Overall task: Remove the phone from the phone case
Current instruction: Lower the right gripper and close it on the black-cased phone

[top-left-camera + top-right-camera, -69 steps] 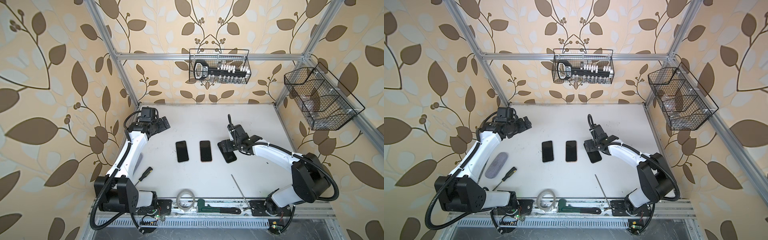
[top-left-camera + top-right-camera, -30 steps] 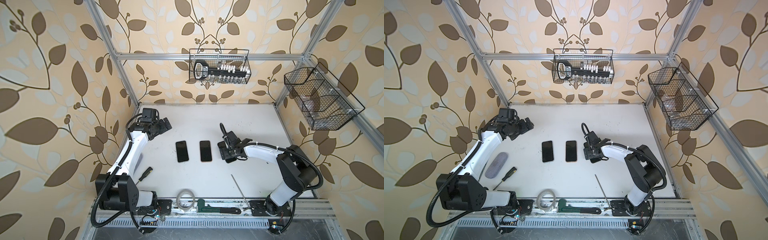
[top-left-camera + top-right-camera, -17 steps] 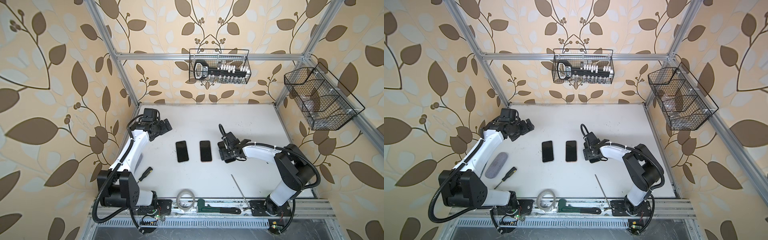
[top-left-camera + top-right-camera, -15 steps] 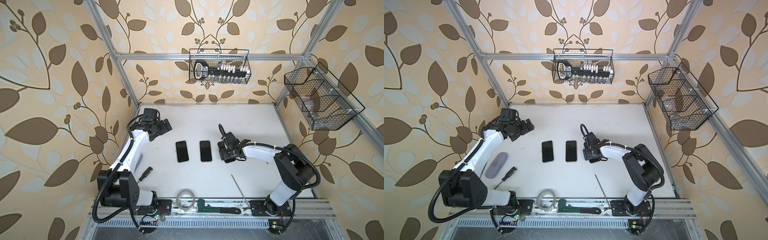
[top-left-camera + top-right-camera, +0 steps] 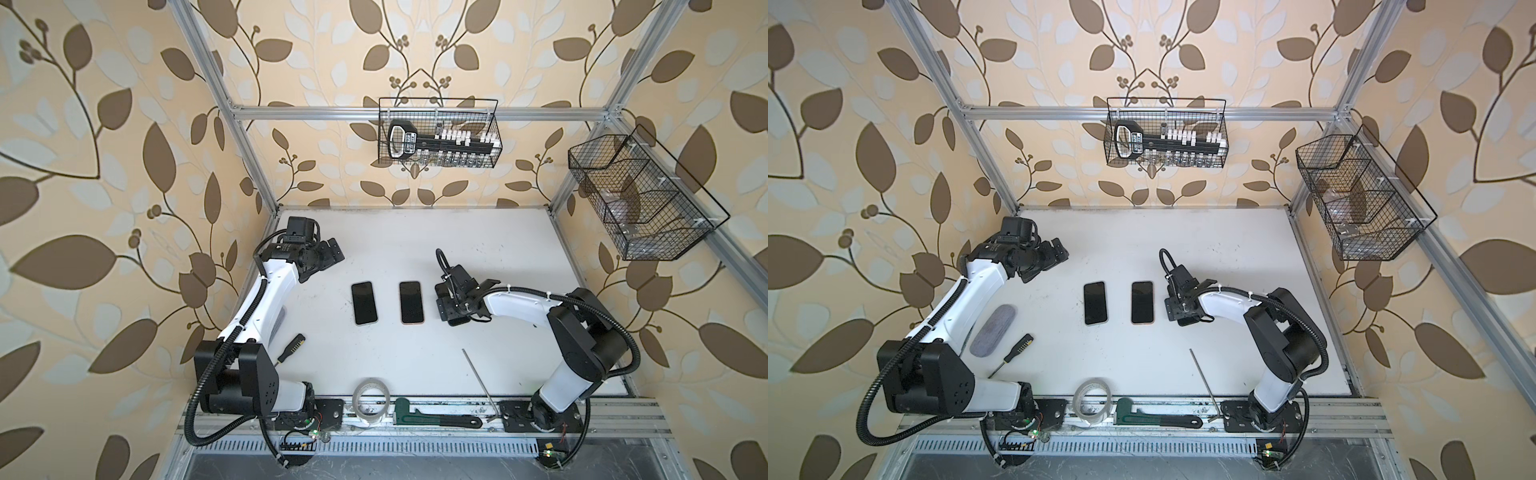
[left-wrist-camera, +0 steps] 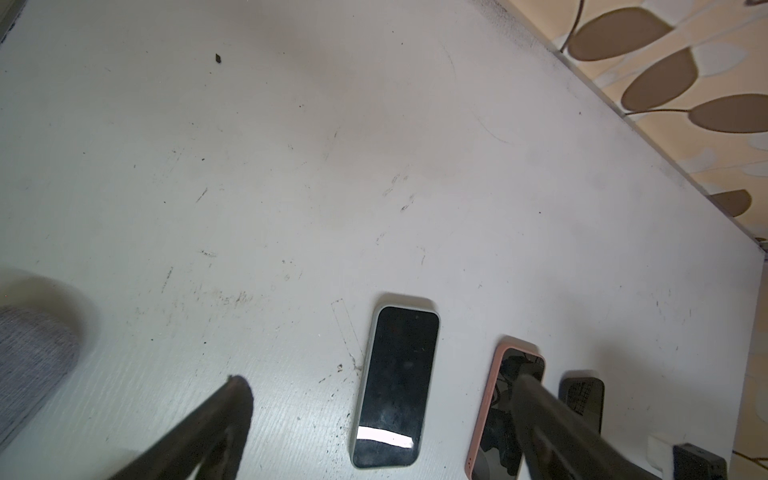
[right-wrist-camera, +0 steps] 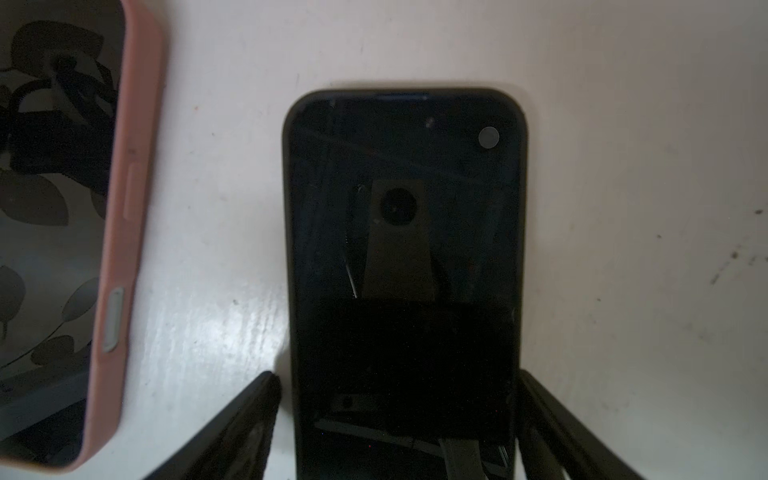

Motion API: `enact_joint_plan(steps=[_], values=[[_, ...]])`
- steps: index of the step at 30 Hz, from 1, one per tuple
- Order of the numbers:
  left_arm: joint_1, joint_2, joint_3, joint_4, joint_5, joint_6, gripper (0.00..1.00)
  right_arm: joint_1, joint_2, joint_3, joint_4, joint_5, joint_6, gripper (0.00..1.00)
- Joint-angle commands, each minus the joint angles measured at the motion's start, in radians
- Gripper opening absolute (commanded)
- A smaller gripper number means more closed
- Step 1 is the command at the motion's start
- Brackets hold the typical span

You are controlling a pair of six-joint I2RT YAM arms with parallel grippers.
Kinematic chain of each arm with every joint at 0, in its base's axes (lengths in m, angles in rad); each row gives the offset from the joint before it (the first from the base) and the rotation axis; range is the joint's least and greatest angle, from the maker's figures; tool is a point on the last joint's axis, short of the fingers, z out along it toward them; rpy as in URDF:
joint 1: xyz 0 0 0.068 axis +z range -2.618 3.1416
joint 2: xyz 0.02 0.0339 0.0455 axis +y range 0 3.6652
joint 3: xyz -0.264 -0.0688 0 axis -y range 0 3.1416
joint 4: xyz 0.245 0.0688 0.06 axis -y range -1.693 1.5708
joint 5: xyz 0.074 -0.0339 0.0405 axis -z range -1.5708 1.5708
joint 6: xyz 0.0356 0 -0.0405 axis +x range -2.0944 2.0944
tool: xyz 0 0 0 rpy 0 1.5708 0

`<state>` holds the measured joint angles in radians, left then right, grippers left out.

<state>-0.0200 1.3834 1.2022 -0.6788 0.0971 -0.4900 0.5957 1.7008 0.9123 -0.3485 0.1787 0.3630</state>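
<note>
Three phones lie screen up in a row on the white table [image 5: 519, 257]. The left phone [image 5: 364, 303] [image 5: 1095, 303] [image 6: 395, 386] sits in a pale grey case. The middle phone [image 5: 411, 302] [image 5: 1142, 302] has a pink case [image 7: 124, 208] [image 6: 490, 399]. The right phone [image 7: 403, 249] [image 6: 582, 395] is in a black phone case and lies under my right gripper [image 5: 451, 309] [image 5: 1177, 309] [image 7: 397, 380]. That gripper is open, its jaws straddling the phone's near end with a thin gap on one side. My left gripper [image 5: 328, 259] [image 5: 1048, 259] [image 6: 382, 382] hangs open and empty at the back left.
A grey oval pad [image 5: 992, 330] and a screwdriver [image 5: 291, 348] lie by the left arm. A tape roll [image 5: 371, 395], a green wrench [image 5: 436, 419] and a thin metal rod [image 5: 480, 380] are at the front edge. Wire baskets [image 5: 438, 139] [image 5: 640, 199] hang on the walls.
Over the last two seconds the right arm folded its elbow in and its gripper came down over the black-cased phone. In the last half second hardly anything moved. The left gripper stays open.
</note>
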Motion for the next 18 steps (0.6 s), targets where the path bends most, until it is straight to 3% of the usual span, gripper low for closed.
enact_joint_plan(steps=[1,18], values=[[0.0,-0.021,0.029,-0.008,0.002,0.004,0.99,0.005,0.053,-0.026,-0.055,0.005,-0.003,0.87],[0.0,0.008,0.024,-0.016,0.027,-0.026,0.99,-0.036,0.025,-0.064,-0.026,-0.027,-0.012,0.75]])
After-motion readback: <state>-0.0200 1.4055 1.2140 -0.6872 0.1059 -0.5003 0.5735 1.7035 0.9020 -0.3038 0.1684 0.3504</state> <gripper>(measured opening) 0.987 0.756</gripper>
